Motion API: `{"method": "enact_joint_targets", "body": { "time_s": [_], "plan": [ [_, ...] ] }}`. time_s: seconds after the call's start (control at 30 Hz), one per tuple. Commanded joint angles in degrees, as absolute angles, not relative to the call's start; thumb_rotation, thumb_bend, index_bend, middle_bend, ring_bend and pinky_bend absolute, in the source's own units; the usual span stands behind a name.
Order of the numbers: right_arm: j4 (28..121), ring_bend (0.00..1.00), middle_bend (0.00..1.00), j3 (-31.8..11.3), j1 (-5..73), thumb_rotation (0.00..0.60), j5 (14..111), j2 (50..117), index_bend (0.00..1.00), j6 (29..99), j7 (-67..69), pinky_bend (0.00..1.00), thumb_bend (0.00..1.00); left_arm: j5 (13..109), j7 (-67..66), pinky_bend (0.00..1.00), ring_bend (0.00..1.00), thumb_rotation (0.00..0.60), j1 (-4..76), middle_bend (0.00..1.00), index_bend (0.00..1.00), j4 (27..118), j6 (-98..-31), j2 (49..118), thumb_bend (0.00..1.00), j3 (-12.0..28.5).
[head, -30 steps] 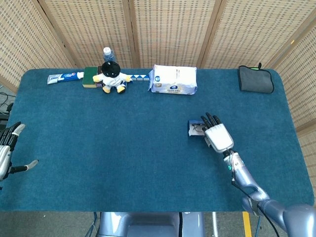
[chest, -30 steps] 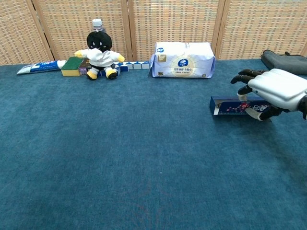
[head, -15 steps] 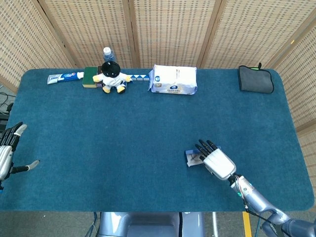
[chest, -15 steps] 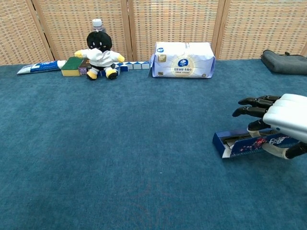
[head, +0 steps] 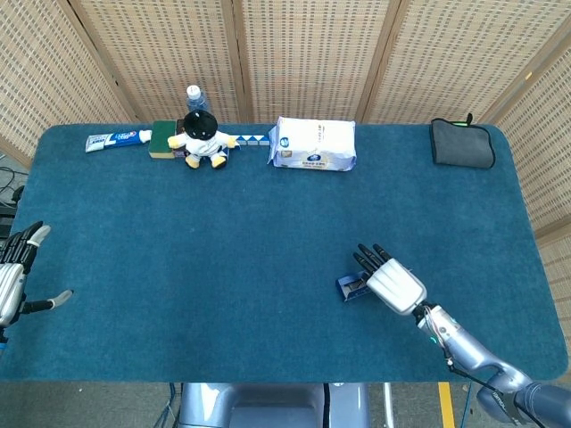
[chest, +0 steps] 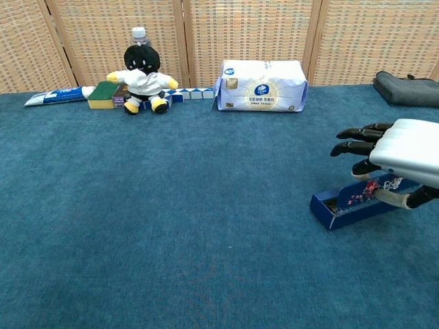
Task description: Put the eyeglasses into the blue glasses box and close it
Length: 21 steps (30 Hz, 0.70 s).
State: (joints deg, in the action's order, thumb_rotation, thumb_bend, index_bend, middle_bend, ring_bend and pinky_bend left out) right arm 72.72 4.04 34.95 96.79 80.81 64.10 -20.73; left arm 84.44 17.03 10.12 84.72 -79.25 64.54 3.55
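right hand [chest: 405,147]: white shell | fingers [chest: 357,131]: black | forearm: silver

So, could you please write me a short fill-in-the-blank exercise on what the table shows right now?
1. The right hand holds the blue glasses ____.
2. The plush doll sits beside a green ____.
3. The tissue pack lies at the table's ____ edge.

Missing words: box; sponge; far

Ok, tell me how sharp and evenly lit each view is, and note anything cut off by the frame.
Head view: even, soft light, sharp throughout; the left hand is clipped at the left edge. Chest view: equally sharp, no glare; the right hand holding the blue glasses box runs off the right edge.
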Motion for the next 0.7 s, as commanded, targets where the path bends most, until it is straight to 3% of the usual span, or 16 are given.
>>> {"method": "enact_joint_targets", "body": {
  "time_s": [0.03, 0.6, 0.7],
  "plan": [
    [73.4, 0.01, 0.15, 3.5, 35.7, 0.6, 96.8, 80.5, 0.68, 63.1, -22.3, 0.17, 0.57, 84.4, 16.9, 0.0, 0.0, 0.6, 10.1, 0.0, 0.0, 84.8, -79.2, 64.6, 0.0, 3.5],
    [75.2, 0.01, 0.15, 0.3, 38.9, 0.6, 92.6, 82.6, 0.68, 55.4, -31.6, 0.17, 0.54, 84.2, 17.4, 0.0, 0.0, 0.6, 10.1, 0.0, 0.0, 84.8, -79.2, 64.4, 0.0, 3.6],
    [74.9, 0.02, 0.15, -0.3, 39.1, 0.6, 91.8, 83.0, 0.6, 55.1, -32.1, 0.17, 0.48, 84.2, 17.6, 0.0, 0.0, 0.6, 10.1, 0.0, 0.0, 84.7, -79.2, 64.3, 0.0, 3.6]
  ]
}}
